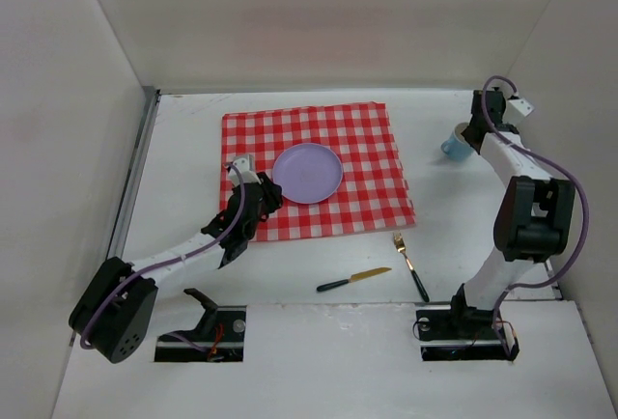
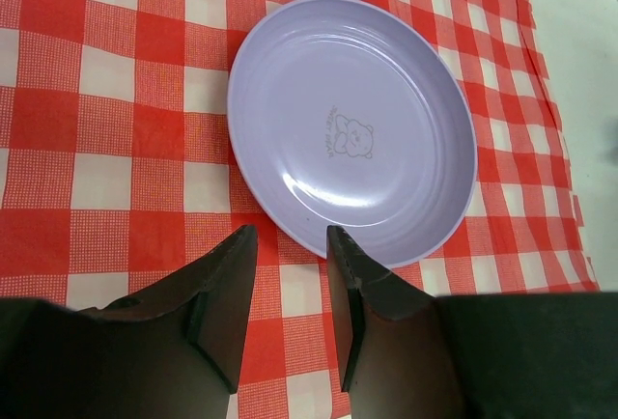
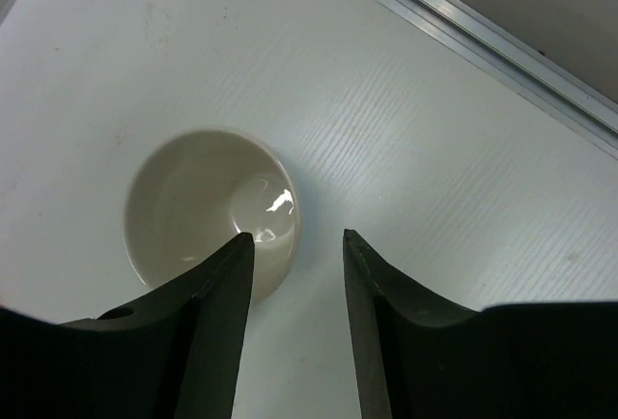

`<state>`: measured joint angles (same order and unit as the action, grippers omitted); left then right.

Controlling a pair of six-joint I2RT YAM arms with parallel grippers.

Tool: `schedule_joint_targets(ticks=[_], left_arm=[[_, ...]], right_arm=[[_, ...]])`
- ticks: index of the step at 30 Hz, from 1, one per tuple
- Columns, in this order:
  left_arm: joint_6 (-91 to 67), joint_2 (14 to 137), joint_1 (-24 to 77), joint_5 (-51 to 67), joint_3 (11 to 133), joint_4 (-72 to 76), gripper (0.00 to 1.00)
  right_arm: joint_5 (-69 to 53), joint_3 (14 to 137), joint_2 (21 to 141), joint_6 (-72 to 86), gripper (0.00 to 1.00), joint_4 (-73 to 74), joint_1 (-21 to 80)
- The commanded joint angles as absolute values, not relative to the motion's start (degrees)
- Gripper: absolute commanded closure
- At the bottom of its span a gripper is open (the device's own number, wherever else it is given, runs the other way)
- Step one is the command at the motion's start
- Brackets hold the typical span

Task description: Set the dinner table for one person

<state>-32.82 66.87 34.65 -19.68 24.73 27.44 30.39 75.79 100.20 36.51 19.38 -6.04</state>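
The white dinner table [image 1: 183, 158] carries a red-and-white checked cloth [image 1: 372, 139] with a lavender plate [image 1: 307, 173] on it. My left gripper [image 1: 266, 197] is open and empty at the plate's near-left rim. In the left wrist view the plate [image 2: 352, 129] lies just beyond the gripper [image 2: 290, 240], and one fingertip [image 2: 338, 245] overlaps its rim. A blue cup [image 1: 454, 142] stands upright at the far right. My right gripper [image 1: 471, 129] is open above it. In the right wrist view the gripper [image 3: 297, 237] straddles the right wall of the cup [image 3: 193, 202].
A gold knife with a dark handle [image 1: 353, 279] and a gold fork with a dark handle [image 1: 409, 265] lie on the bare table in front of the cloth. White walls enclose the table on three sides. A metal rail [image 3: 483, 33] runs along the wall near the cup.
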Motion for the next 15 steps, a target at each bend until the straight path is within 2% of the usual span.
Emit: schedule_joint_targets(ticks=[1,6,15], left_arm=[[-32.52,66.8,34.06,-19.51,23.64,30.67,0.68],[-32.61,67.94,33.97,-19.51,23.82,30.76,0.68],[-33.05,68.73,33.79,-19.51,23.73,31.2,0.67]], right_arm=[[30.24,78.84,100.81,36.74,0.52,20.39,-6.99],[27.61,78.31,103.18,37.18,0.57,19.95,-7.43],[26.37,77.87,103.27,37.62,0.76,18.46,-8.22]])
